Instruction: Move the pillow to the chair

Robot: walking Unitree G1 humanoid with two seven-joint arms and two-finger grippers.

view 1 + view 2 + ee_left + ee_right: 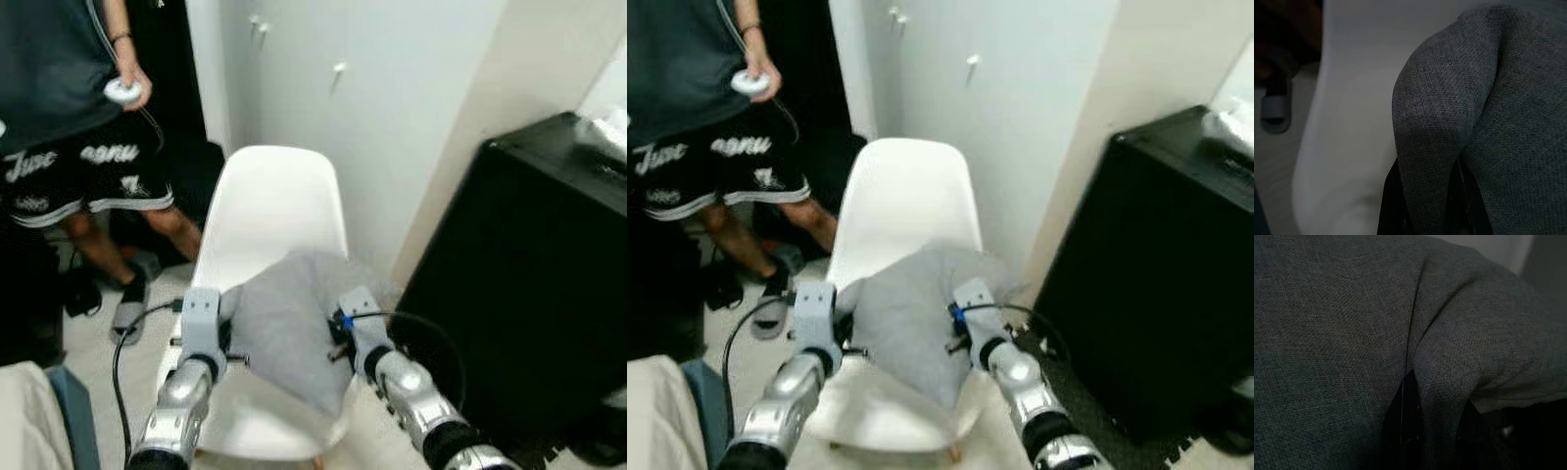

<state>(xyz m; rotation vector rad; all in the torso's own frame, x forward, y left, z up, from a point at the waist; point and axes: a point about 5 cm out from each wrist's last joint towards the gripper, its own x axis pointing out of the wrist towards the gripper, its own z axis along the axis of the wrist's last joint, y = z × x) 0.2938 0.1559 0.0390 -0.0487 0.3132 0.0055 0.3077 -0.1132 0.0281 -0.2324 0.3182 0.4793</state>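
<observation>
soft bright eye views, dim wrist views.

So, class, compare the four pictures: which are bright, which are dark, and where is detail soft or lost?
Both eye views: bright, slightly soft, white chair washed out. Left wrist view: dim, pillow weave sharp, fingers lost in shadow. Right wrist view: darkest, only fabric folds and a black finger readable.

grey pillow (289, 328) held over white chair (269, 211)
</observation>
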